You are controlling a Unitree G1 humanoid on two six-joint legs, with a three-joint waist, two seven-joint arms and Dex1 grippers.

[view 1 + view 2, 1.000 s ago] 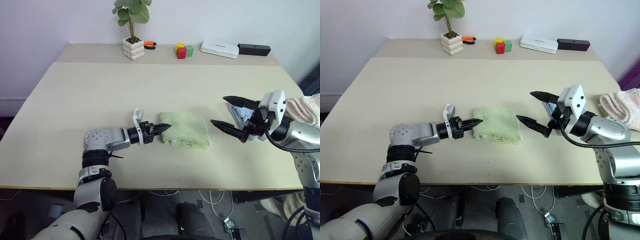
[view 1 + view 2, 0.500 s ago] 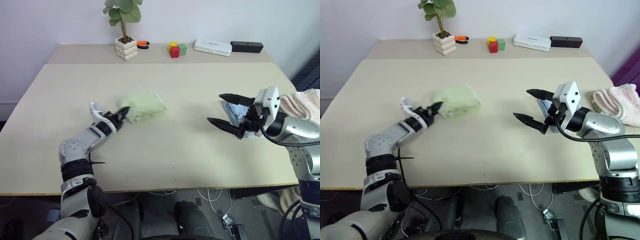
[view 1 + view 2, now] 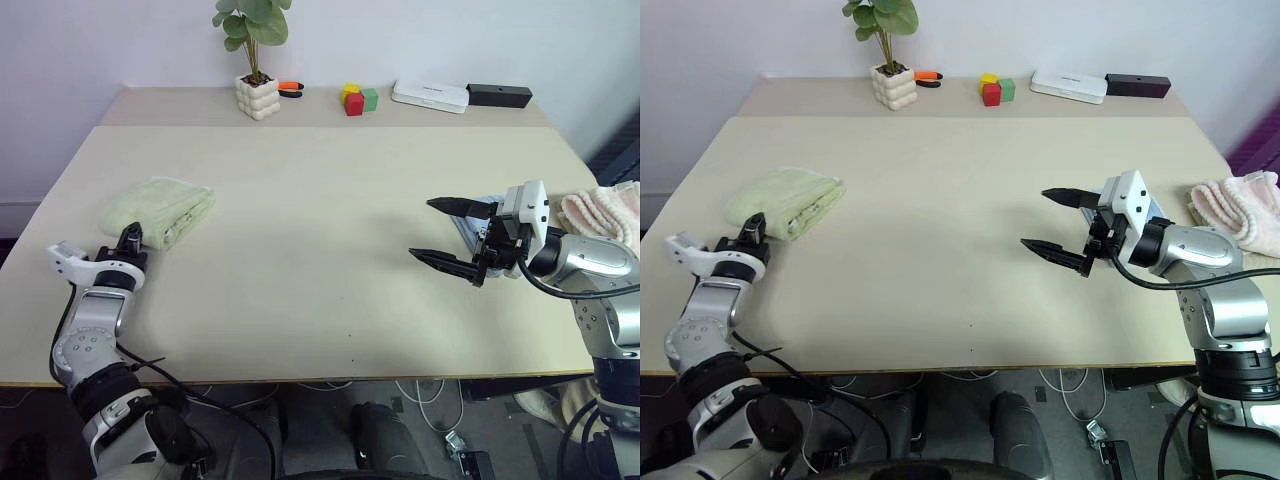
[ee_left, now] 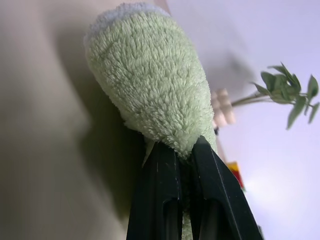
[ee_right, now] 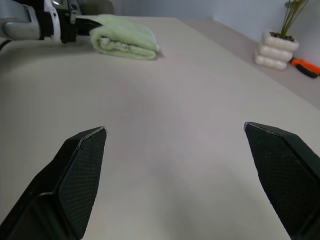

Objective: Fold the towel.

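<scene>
I hold the towel by its near end with my left gripper, which is pinched tight on it. The towel is already folded into a small, thick bundle. It lies on the surface at the far left side, close to the left edge. I think the job now is just to set it down neatly. To do that well, I should let go slowly and pull straight back, so the fluffy cloth does not catch on the gripper and fall open. The towel stretches away from the left gripper, toward the plant at the back. My right gripper hangs wide open with nothing in it, well apart from the towel, over on the right side.
</scene>
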